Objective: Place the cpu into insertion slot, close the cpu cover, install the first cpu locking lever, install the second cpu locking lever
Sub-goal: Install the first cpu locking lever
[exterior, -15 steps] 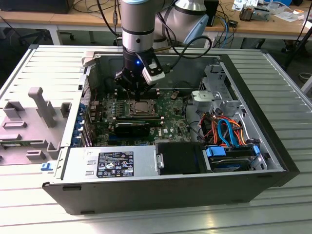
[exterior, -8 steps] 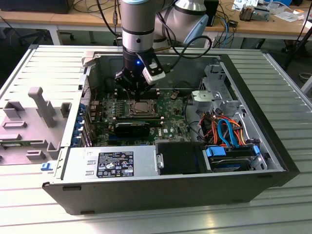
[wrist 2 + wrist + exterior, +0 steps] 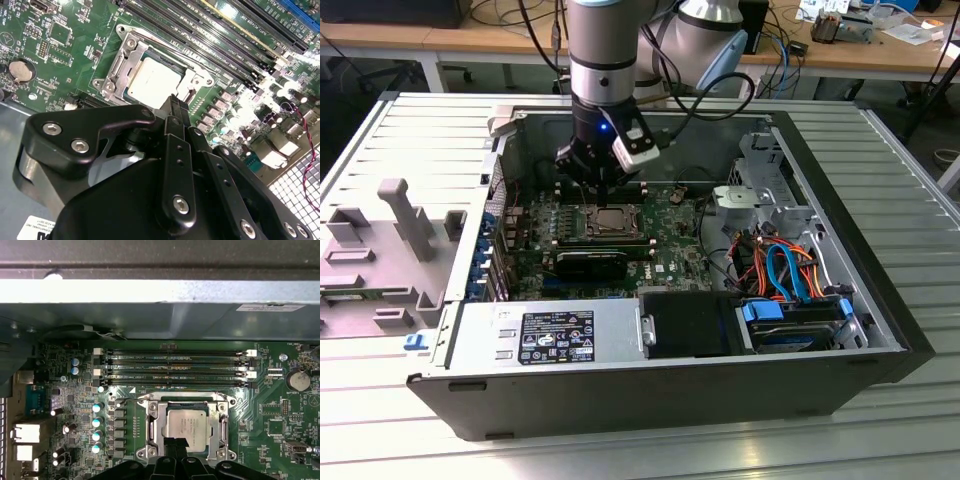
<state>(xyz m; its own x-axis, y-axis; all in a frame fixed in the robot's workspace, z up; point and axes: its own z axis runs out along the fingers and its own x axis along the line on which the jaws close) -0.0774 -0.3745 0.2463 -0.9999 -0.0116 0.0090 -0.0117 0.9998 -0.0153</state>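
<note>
— Hovering right over the socket, is it?

— Yes. In the exterior view the black gripper (image 3: 604, 188) hangs just above the green circuit board (image 3: 670, 225) inside the open dark computer case (image 3: 880, 300) on the ribbed metal worktop (image 3: 410, 130).

— And the chip?

— The small square silver-grey cpu (image 3: 186, 423) lies flat in the insertion slot (image 3: 155, 426); the thin silver cpu cover (image 3: 220, 426) is down around it, framing its metal top.

— Are the jaws holding anything?

— The second wrist view shows the black fingertips (image 3: 176, 106) pressed together, nothing between them, just beside the cover's edge (image 3: 192, 85). Whether they touch it, I cannot tell.

— What does the first wrist view add?

— The long black memory slots (image 3: 172, 367) beyond the socket, and the case's grey wall (image 3: 160, 292).
</note>
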